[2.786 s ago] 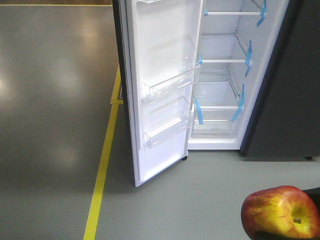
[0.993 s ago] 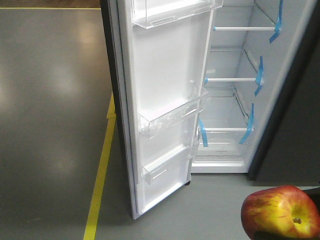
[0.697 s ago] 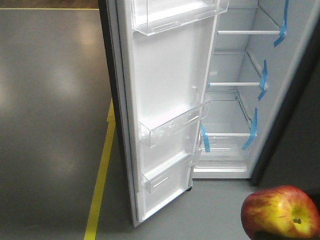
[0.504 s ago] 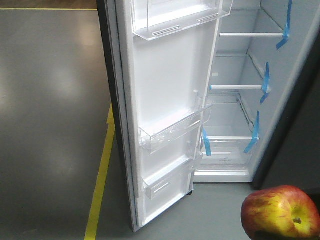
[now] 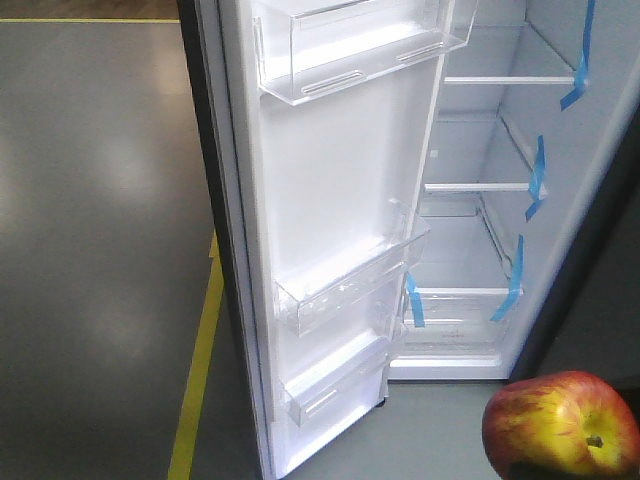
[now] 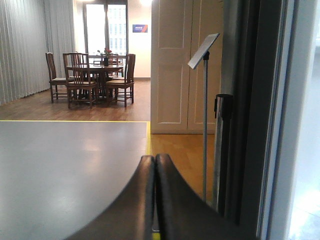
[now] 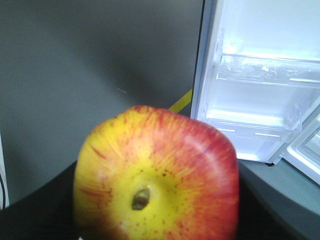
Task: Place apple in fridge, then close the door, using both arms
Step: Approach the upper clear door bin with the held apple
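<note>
Apple (image 7: 157, 175) red-yellow, brown stem — pinched by right claw (image 7: 156, 215); left claw (image 6: 154, 161) pressed together

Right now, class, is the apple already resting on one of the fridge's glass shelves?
No, the apple shows in the foreground, outside the open fridge, short of its glass shelves.

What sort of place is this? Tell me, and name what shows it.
Likely an indoor test or showroom space furnished like a home: a grey floor marked off by a yellow line, an open fridge, and a wooden dining table with chairs.
</note>
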Controlling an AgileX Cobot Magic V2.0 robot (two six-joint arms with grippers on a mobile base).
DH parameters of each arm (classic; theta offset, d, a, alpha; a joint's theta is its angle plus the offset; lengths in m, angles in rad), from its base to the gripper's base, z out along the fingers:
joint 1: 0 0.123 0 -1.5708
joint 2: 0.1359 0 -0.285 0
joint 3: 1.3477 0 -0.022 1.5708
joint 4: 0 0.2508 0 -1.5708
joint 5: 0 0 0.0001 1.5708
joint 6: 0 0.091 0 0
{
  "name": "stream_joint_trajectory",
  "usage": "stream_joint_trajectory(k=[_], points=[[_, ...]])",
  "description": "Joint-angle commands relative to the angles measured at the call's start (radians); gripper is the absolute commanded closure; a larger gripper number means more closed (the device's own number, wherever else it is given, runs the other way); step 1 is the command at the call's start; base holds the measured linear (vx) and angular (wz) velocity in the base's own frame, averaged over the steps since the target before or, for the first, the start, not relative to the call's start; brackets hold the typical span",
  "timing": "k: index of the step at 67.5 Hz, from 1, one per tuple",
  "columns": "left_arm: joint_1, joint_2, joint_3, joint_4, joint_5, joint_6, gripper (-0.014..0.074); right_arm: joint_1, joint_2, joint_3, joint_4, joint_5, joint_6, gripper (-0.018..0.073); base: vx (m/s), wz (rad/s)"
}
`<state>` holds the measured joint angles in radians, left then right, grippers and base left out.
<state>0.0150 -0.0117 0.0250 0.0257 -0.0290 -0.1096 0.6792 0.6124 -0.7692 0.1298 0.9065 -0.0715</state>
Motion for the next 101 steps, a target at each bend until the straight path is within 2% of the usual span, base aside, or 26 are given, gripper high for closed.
stream_joint_trajectory(k=[1, 101], points=[[-0.004, -0.015, 0.028, -0.007, -0.075, -0.008, 0.0602, -0.001, 0.003, -0.027, 0.007, -0.072, -0.003, 0.0216, 0.10, -0.01], [-0.004, -0.015, 0.028, -0.007, -0.075, -0.008, 0.0602, -0.001, 0.003, -0.027, 0.007, -0.072, -0.003, 0.0216, 0.08, 0.00]])
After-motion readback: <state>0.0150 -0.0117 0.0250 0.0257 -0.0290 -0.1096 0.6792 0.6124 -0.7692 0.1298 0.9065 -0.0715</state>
